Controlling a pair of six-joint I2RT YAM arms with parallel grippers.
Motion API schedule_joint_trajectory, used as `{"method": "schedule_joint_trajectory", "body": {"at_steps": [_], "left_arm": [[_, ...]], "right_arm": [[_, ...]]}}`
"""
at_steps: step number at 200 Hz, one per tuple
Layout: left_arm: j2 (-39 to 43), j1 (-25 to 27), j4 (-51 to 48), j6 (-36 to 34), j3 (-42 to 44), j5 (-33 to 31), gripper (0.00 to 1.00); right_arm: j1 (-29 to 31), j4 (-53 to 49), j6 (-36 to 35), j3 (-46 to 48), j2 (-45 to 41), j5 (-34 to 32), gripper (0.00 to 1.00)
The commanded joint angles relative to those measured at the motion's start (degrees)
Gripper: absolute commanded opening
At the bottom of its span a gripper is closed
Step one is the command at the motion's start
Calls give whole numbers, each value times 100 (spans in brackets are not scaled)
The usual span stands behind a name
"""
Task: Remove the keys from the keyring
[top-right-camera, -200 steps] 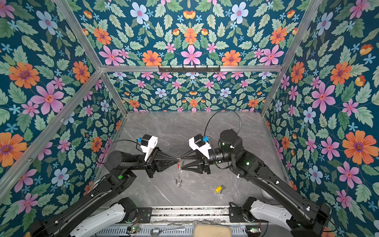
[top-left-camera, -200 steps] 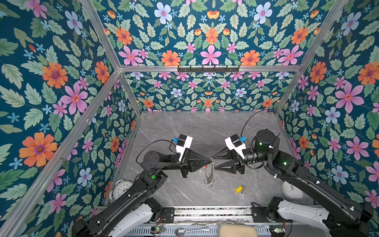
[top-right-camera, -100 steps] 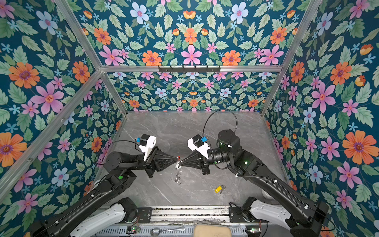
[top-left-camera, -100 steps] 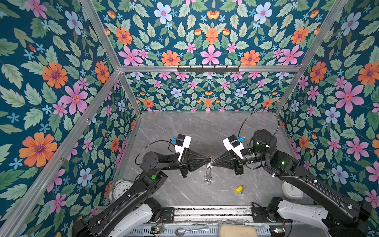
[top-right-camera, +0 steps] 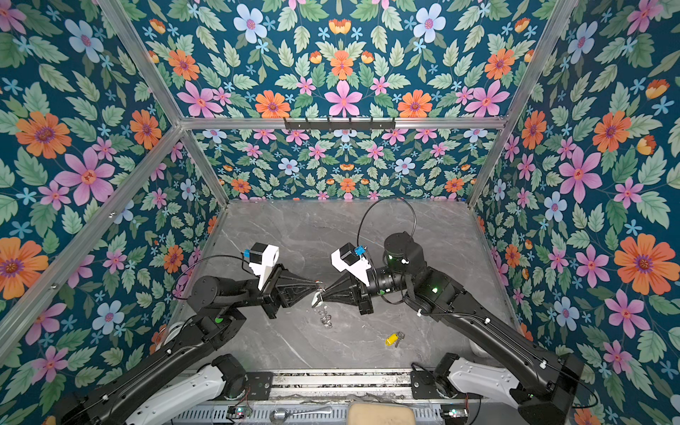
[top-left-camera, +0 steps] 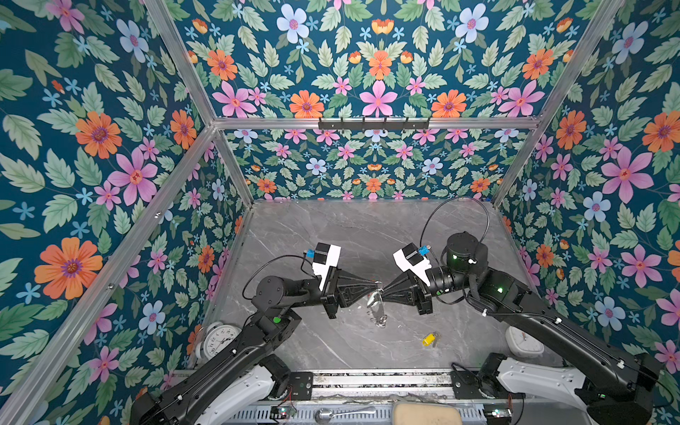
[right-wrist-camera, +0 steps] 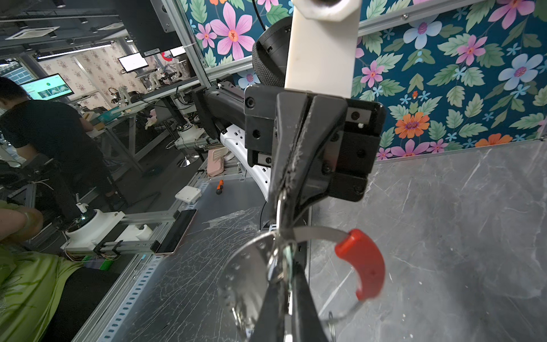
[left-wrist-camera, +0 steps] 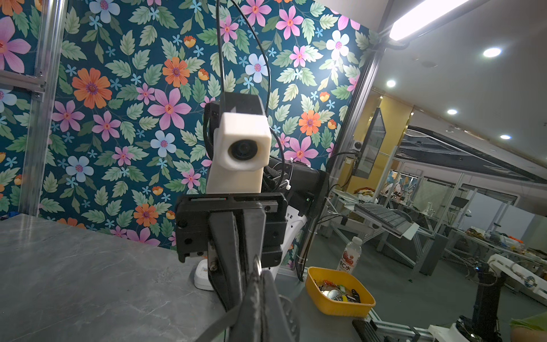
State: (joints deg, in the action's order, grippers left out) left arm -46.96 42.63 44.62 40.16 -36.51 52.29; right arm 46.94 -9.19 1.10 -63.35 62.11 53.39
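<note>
the keyring [right-wrist-camera: 318, 234] hangs in the air over the grey, marble-veined table [top-left-camera: 331, 239], caught between two black, wedge-shaped grippers that meet tip to tip. it is a thin flat band of dull grey metal bent into a hoop, with one glossy red plastic sleeve [right-wrist-camera: 365, 266] curving along part of it. small wire split rings dangle from its lower edge. in both top views they blur into a glinting tangle and i cannot count them.

the left gripper [right-wrist-camera: 282, 198] has its jaws pressed together, pinching a thin metal loop at the top of the keyring. the right gripper [top-left-camera: 383, 290] also has its jaws pressed together, right against the keyring from the other side. which part it nips, band, small ring or tag, is hidden by its own fingers.

i can find two keys. one has a blocky yellow plastic tag, the yellow-tagged key [top-left-camera: 428, 339]. it lies flat on the table, well apart from the keyring, on the right arm's side and nearer the arms' bases. the other shows only as a pale mint-white oval [top-left-camera: 371, 300] just under the keyring's top, its metal blade too small to make out.

a round white clock [top-left-camera: 218, 340] stands well away from the keyring on the left arm's side, half hidden by that arm. a white rounded-square object [top-left-camera: 522, 342] lies well away on the right arm's side, partly covered by the right arm. a metal spoon [top-left-camera: 344, 413] lies past the table's front rail from the keyring.
</note>
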Motion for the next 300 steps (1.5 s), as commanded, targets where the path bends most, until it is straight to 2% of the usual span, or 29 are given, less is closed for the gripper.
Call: {"method": "schedule_joint_trajectory", "body": {"at_steps": [1,50,72,78,99,116,142,163,184,258,300], "left_arm": [[7,3,750,6,56,-272,0],[55,-5,667,-214,125,-332,0],[138,-4,451,-358,113,-321,0],[167,-4,387,-425,106,-343,0],[262,7,590,-465,239,-466,0],[284,4,838,-465,374,-613,0],[232,7,1418,-317,542,-808,0],[211,6,1649,-325,633,-1026,0],[167,2,1832,-358,689,-1186,0],[-28,8,1981,-455,744,-1491,0],[-26,4,1954,-513,760,-1650,0]], "right_arm": [[50,27,151,16,120,-8,0],[69,20,265,-1,126,-334,0],[69,-552,-32,-161,-94,-628,35],[69,-685,-108,-180,-190,-801,41],[70,-806,-225,-196,-641,-1333,50],[70,-146,73,-46,-937,-1702,54],[70,1246,982,190,-887,-2122,54],[69,2180,1700,355,-649,-2116,54],[75,2745,2064,511,-480,-2033,52],[131,3040,2288,508,-221,-1495,40],[138,2904,2289,508,-160,-1391,24]]}}
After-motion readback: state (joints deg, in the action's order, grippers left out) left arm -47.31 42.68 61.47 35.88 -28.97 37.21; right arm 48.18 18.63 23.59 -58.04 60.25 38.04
